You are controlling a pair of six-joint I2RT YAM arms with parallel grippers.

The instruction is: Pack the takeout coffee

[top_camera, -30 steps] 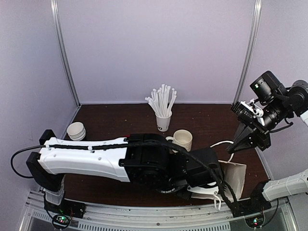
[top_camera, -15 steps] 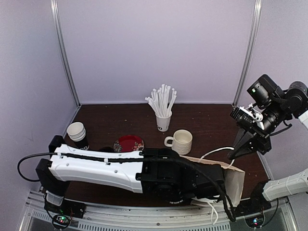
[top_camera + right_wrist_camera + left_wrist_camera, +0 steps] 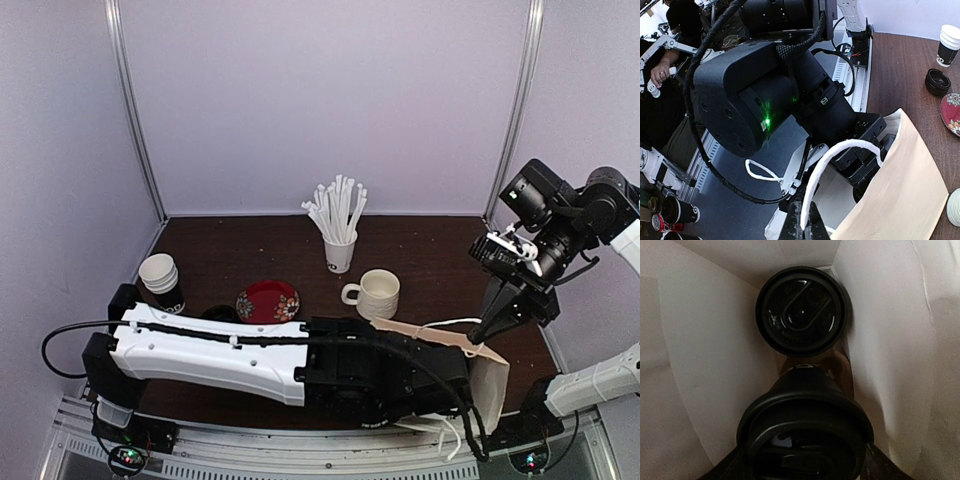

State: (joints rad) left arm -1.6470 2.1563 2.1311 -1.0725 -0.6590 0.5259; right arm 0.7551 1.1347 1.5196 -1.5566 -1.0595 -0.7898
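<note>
- Coffee cup point(image 3: 805, 435), lid facing the wrist, hangs inside the paper bag point(image 3: 490, 375), clamped by the left gripper point(image 3: 805, 467).
- Second cup point(image 3: 801, 311) stands deeper in the bag, straight ahead.
- Right gripper point(image 3: 801, 222) pinches the bag's handle point(image 3: 840, 150), holding its mouth open.

The top camera sits high behind the arm bases and looks down and forward over the table point(image 3: 420, 250) to the back wall, far enough off to take in both arms. The left wrist camera is inside the bag point(image 3: 700, 365), facing down, very close: the near cup point(image 3: 805, 435) fills the lower frame, the far cup point(image 3: 801, 311) shows above it. The right wrist camera looks along the right tool point(image 3: 801, 227) toward the table's near edge, close on the left arm point(image 3: 765, 85). All three views share the bag. The top and right wrist views also share the left arm and the plate point(image 3: 952, 112).
</note>
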